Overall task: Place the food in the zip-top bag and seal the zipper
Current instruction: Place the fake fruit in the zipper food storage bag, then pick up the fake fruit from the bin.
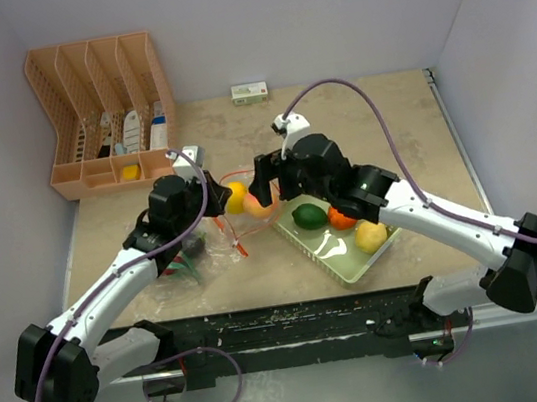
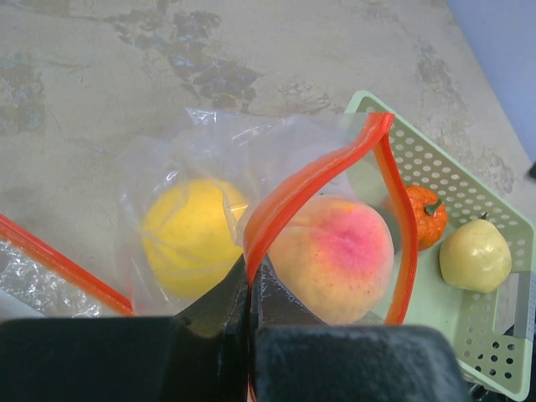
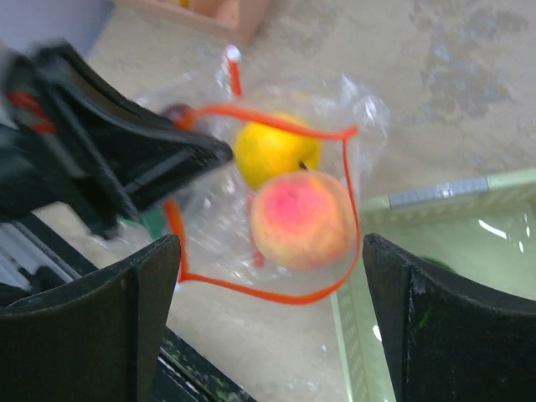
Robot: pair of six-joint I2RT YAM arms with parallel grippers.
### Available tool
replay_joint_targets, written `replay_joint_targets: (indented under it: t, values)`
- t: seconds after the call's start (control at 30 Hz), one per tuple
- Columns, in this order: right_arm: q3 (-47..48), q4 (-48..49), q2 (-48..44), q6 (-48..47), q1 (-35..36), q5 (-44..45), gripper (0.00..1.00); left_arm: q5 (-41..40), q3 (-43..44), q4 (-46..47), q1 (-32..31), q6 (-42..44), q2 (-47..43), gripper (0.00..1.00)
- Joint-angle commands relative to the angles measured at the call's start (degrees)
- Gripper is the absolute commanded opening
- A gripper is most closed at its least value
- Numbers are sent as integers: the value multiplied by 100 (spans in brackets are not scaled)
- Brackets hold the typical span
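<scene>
The clear zip-top bag [image 2: 209,159] lies on the table with its orange-red zipper strip [image 2: 310,180] held open in a loop. My left gripper [image 2: 249,285] is shut on the upper zipper strip. Inside the bag sit a peach [image 3: 301,219] and a yellow fruit [image 3: 272,151]; both also show in the left wrist view, peach [image 2: 335,255] and yellow fruit [image 2: 188,234]. My right gripper [image 3: 272,322] is open and empty just above the bag's mouth, over the peach [image 1: 257,204]. In the green tray [image 1: 343,261] lie a green fruit [image 1: 308,217], an orange one [image 1: 341,217] and a yellow pear [image 1: 371,235].
An orange desk organizer [image 1: 104,114] stands at the back left. A small white box [image 1: 250,92] lies by the back wall. Dark and green items [image 1: 187,253] lie under my left arm, in or beside the bag. The tray's rim [image 2: 469,218] is right next to the bag.
</scene>
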Motion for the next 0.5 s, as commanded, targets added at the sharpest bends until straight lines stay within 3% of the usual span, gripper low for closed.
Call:
replay_joint_targets:
  t: [0.0,0.17,0.47]
  values:
    - [-652,-418,87,253,12,250,88,5,79,453,34,-93,-89,0]
    - [-1182,-163,57,421,8,160,56,-3,141,362,34,-70,-160,0]
    - [-1381,565,335,411,-106,-123,55,44,176,348,34,-93,-187,0]
